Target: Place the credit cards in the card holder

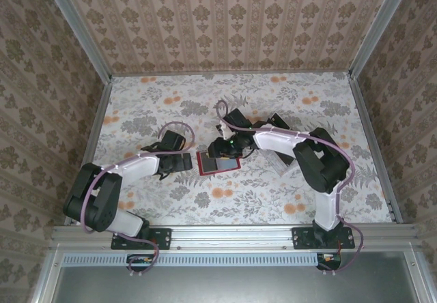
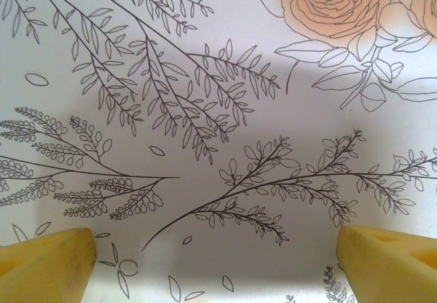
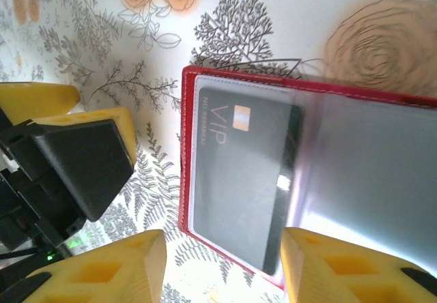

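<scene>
A small red card holder [image 1: 217,162] lies open and flat near the middle of a flower-patterned table [image 1: 273,200]. One black credit card [image 3: 239,173], printed "VIP", sits inside its left clear pocket. The right gripper [image 3: 222,252] hovers just above the holder's far edge, its yellow fingers [image 3: 123,269] partly spread and gripping nothing, while the left gripper [image 2: 218,262] hangs over bare table just left of the holder, spread wide and empty.
</scene>
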### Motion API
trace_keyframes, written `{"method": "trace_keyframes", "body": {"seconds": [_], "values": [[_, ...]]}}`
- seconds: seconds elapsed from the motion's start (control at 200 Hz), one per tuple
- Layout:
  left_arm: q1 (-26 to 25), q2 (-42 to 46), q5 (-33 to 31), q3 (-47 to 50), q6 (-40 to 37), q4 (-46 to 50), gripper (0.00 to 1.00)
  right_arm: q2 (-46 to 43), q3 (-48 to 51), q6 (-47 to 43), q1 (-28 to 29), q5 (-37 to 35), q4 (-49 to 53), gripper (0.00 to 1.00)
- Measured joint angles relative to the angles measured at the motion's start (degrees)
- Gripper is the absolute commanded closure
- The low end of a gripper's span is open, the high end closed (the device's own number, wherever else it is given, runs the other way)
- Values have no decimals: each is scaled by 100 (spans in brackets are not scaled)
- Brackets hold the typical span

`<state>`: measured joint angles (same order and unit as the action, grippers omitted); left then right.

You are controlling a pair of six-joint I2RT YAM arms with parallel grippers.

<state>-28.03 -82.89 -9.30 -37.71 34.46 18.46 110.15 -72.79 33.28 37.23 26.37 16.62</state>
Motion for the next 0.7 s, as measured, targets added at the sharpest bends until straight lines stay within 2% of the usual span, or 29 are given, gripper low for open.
{"method": "trace_keyframes", "body": {"seconds": [0.11,0.22,0.485,0.7], "values": [[0,4,15,0,-20,2,0,-122,-94,-116,31,-304,256,62],[0,4,26,0,-22,2,0,-118,-177,-188,98,-494,413,74],[-7,4,26,0,-22,2,0,284,-407,-299,407,-535,492,93],[-44,-2,9,-9,-31,13,0,503,-409,-356,387,-839,636,98]]}}
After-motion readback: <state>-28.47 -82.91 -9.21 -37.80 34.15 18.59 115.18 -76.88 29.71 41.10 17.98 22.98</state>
